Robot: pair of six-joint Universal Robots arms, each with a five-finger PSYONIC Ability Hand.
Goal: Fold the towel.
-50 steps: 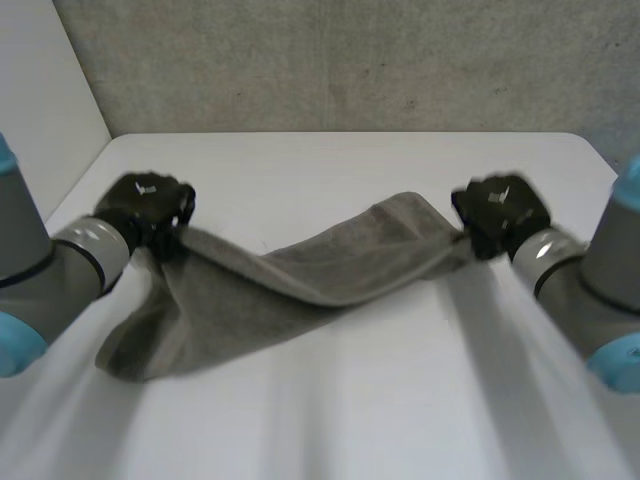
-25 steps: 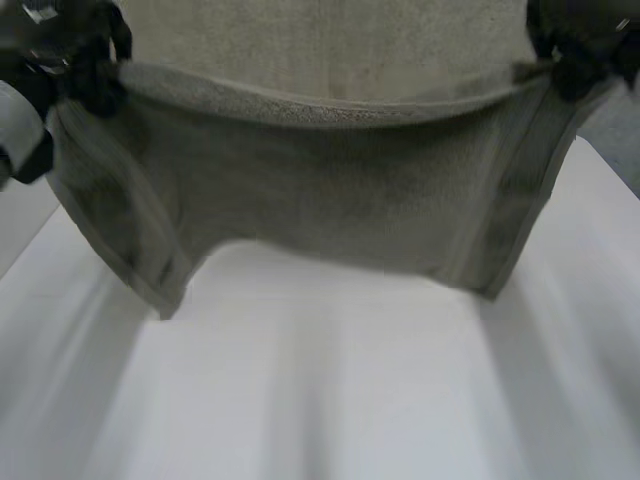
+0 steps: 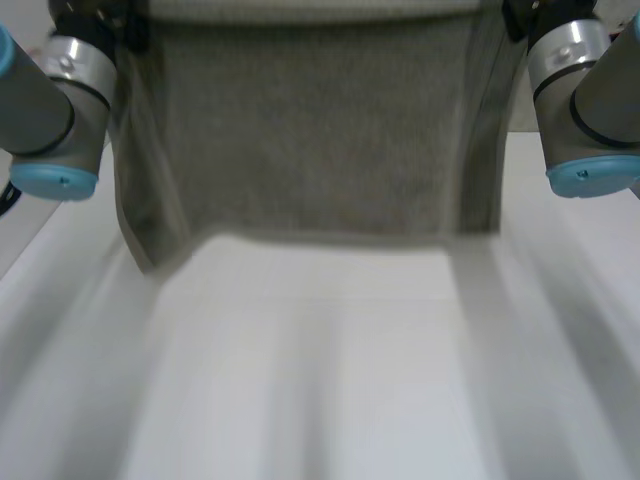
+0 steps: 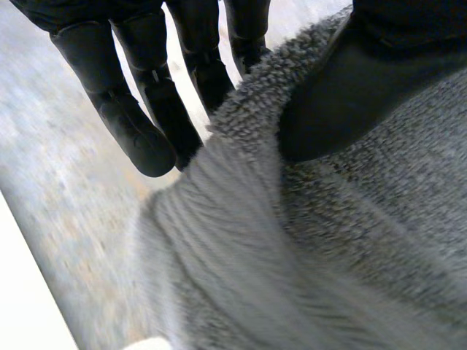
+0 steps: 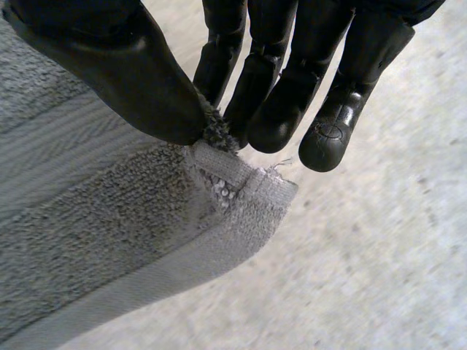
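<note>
While one grey towel (image 3: 310,130) is held up by its top edge, it is seen in the head view hanging as a broad sheet between the two arms, and whatever lies beyond it is blocked from sight. At the left, the left arm (image 3: 45,110), with its grey joint and light-blue cap, is placed just beside the towel's left edge. In the left wrist view the left hand (image 4: 350,95) is closed on the cloth near that end of the top edge. The pile is pressed by the thumb on one side, the fingers (image 4: 139,124) are stretched almost straight on the other, and the towel is pinched between them. A grey speckled wall (image 4: 66,219) is seen past the fingertips. In the right wrist view the right hand (image 5: 109,65) is shown at the towel's other top corner. The hemmed corner is nipped there between the thumb and the nearest of the fingers (image 5: 219,58); the remaining fingers are extended just beside it, touching no cloth. At the right of the head view, the right arm (image 3: 585,100) is set just beside the towel's right edge. Below the towel's lower edge the white surface (image 3: 320,370) is spread; whether the edge touches it cannot be told.
</note>
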